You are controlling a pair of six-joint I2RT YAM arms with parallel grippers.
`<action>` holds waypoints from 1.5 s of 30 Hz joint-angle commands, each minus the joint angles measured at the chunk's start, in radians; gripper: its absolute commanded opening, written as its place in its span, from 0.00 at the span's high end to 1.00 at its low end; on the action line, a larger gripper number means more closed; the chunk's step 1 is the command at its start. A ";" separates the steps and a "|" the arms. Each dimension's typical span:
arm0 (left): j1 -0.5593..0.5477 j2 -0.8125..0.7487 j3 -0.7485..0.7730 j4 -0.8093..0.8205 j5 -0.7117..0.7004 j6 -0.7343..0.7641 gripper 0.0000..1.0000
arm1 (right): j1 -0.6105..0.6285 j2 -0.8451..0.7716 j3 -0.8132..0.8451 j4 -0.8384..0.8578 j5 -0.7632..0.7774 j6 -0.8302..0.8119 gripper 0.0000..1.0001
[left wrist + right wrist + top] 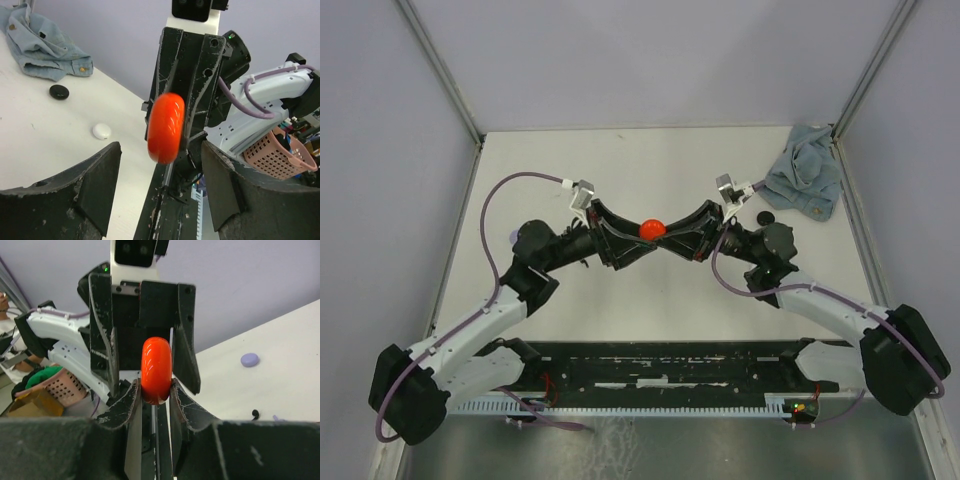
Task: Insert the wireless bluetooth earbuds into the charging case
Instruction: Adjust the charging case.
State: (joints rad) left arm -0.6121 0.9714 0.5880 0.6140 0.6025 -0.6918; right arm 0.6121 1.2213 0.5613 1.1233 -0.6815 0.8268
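Bare tabletop (650, 300) mid-near; denim cloth (805, 180), black disc (764, 217) at far right corner.

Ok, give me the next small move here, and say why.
Probably close the left tool on the red round case. Its jaws stand open on either side of the case, clear of it, while the right tool is shut on the case and holds it above the table.

White-shelled left arm (470, 330), matching right arm (830, 308), black joints (535, 240), looping purple cables (486, 225), scuffed black left gripper (161, 145).
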 commanded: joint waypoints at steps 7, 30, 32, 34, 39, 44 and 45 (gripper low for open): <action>0.029 -0.011 0.219 -0.424 0.110 0.269 0.27 | -0.007 -0.158 0.160 -0.569 -0.164 -0.305 0.91; 0.035 0.096 0.353 -0.579 0.220 0.325 0.62 | -0.006 -0.127 0.291 -0.855 -0.218 -0.486 0.90; 0.035 0.095 0.350 -0.578 0.207 0.326 0.71 | -0.007 -0.123 0.292 -0.859 -0.212 -0.491 0.88; 0.035 0.087 0.343 -0.567 0.189 0.326 0.77 | -0.008 -0.122 0.287 -0.849 -0.200 -0.487 0.79; 0.034 0.056 0.297 -0.482 0.122 0.297 0.83 | -0.007 -0.148 0.206 -0.696 -0.140 -0.422 0.57; 0.034 0.036 0.232 -0.334 0.093 0.220 0.85 | -0.007 -0.141 0.130 -0.511 -0.112 -0.317 0.51; 0.035 0.034 0.225 -0.309 0.091 0.210 0.85 | -0.007 -0.138 0.120 -0.477 -0.108 -0.298 0.49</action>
State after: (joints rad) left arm -0.5816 1.0348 0.8436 0.1345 0.7334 -0.4171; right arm 0.6056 1.0927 0.7197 0.4248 -0.8223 0.4335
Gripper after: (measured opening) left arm 0.333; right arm 0.488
